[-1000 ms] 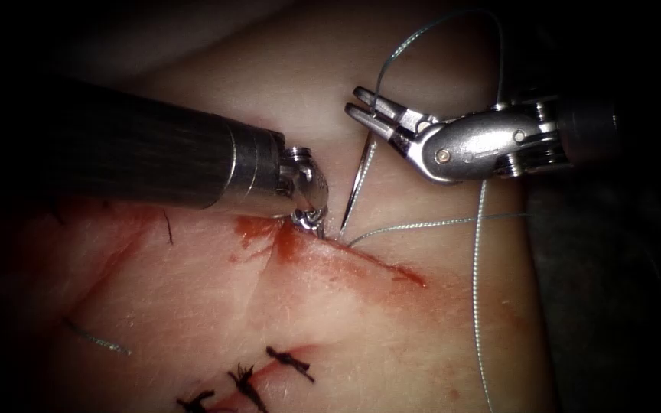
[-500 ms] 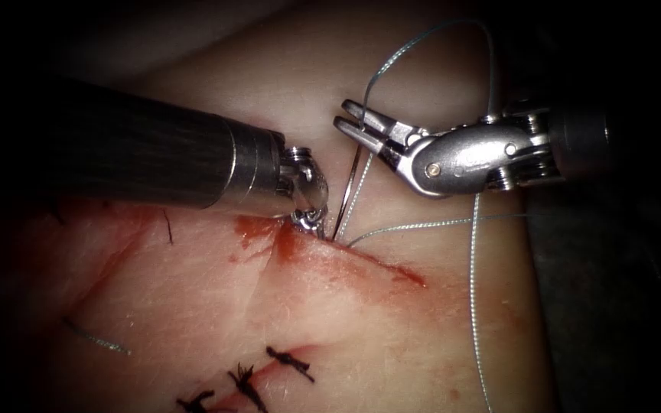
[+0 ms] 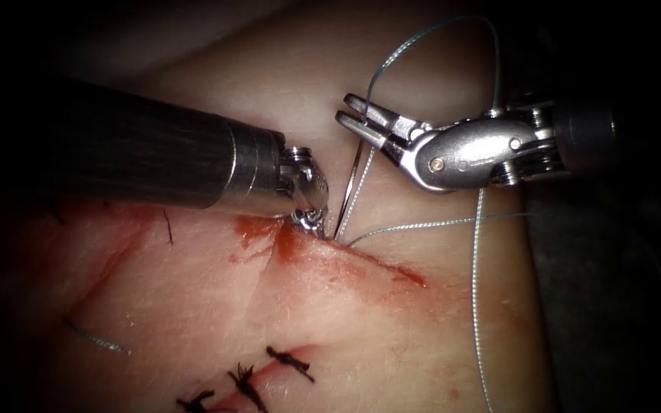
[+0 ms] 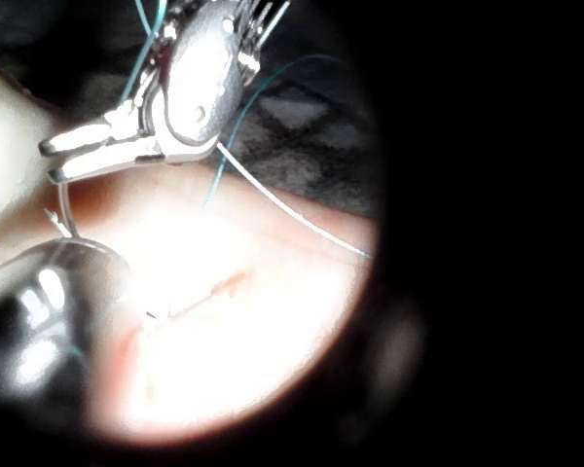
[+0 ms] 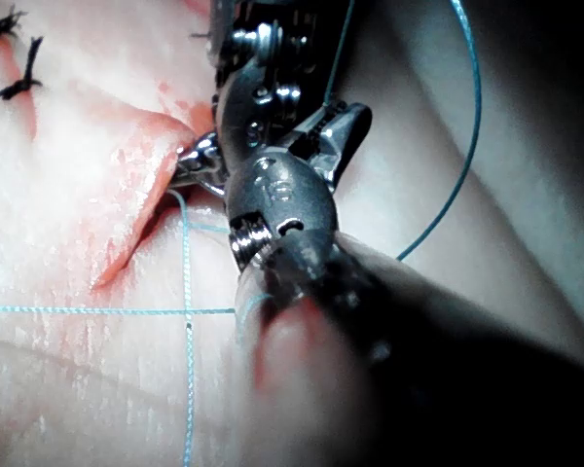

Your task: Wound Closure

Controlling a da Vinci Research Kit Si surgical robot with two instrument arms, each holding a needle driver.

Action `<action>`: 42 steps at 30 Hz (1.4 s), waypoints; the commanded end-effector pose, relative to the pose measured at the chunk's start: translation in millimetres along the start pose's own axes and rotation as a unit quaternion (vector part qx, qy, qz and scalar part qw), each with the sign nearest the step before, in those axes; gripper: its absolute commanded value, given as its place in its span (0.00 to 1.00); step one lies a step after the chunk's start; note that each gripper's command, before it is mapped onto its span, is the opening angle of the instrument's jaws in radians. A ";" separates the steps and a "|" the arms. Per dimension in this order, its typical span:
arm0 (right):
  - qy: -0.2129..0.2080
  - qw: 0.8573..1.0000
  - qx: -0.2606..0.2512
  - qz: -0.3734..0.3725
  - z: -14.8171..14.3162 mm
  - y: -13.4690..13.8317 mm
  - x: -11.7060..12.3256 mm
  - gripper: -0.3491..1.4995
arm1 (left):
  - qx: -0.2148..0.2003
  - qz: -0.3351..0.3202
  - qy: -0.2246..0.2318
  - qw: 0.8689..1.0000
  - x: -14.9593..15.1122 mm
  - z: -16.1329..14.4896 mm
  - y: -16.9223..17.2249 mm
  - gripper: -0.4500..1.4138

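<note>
Steel needle (image 3: 348,187) is gripped near its tail end by the right hand (image 3: 353,115), which is closed on it; the thread (image 3: 474,291) is seen leaving that same spot, looping up and over the tool, then hanging down across the tissue (image 3: 392,336) right of the cut (image 3: 376,264). The needle is stood steeply, tip down at the left end of the cut, just beside the left hand (image 3: 309,218). Whether the tip is buried in the tissue cannot be told. The left hand is pressed onto the wound edge amid the red fluid (image 3: 284,241); whether it is closed on anything cannot be told. Judgement: this is read as needle placement at the wound edge. To be done well, the grip on the needle should be kept firm so the needle is not spun, any motion should be kept along the needle's own curve rather than levered sideways, and the edge should be kept steadied by the left hand close to the tip. The thread loop should be kept clear of both hands so nothing is snagged. A second strand is laid across the tissue from the needle's tip toward the right. Count: two tools, one needle, one thread, one open cut, three dark knotted stitches (image 3: 291,362) lower down, one pale cut end of thread (image 3: 97,340) well to the left.
</note>
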 end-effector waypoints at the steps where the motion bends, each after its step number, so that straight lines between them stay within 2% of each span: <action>1: 0.002 1.000 0.000 0.001 0.8 -0.4 0.3 0.00 | 0.000 0.000 0.000 1.000 0.3 0.4 -0.6 0.00; 22: 0.013 0.999 0.009 -0.049 0.9 0.4 0.6 0.00 | 0.000 0.000 0.000 1.000 0.3 0.4 -0.5 0.00; 42: 0.016 0.999 0.012 -0.051 1.1 -1.9 0.6 0.00 | 0.000 0.000 0.000 1.000 0.3 0.4 -0.5 0.00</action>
